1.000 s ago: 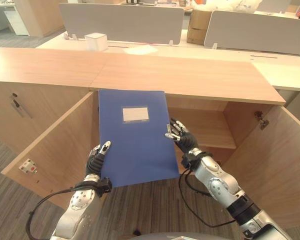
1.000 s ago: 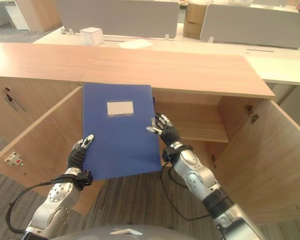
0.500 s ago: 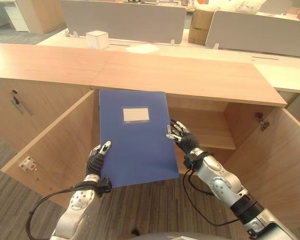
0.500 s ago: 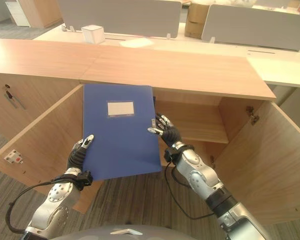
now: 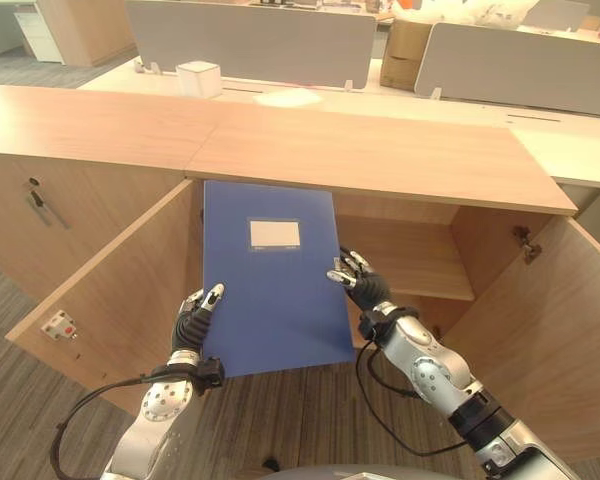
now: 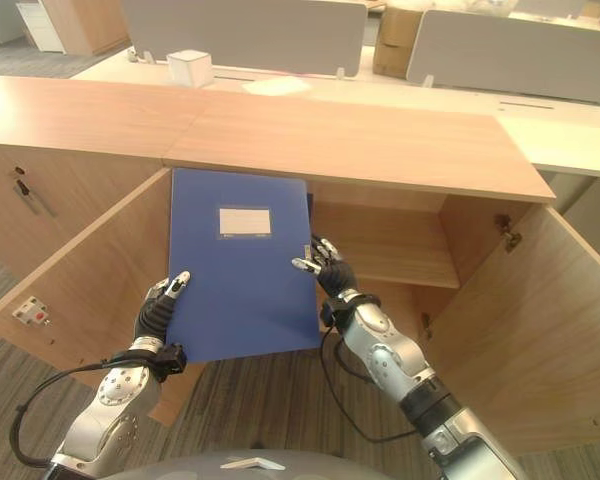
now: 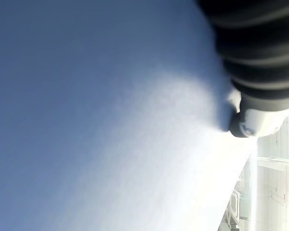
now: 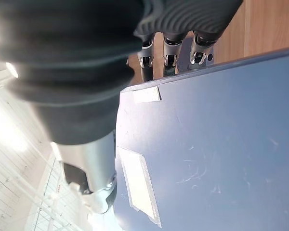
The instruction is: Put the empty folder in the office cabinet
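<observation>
Flat blue rectangular folder (image 5: 270, 275) with a white label: held upright between both hands in front of the open light-wood office cabinet (image 5: 420, 250), its top edge level with the underside of the cabinet top.

Left hand (image 5: 193, 318): closed in a pinch on the folder's lower left edge.

Right hand (image 5: 355, 279): fingers (image 8: 167, 51) extended, braced against the folder's right edge.

Cabinet interior: bare wooden shelf (image 5: 410, 265) to the right of the folder, open space above it.

Cabinet doors (image 5: 110, 290): swung wide to either side, leaving the opening unobstructed.
</observation>
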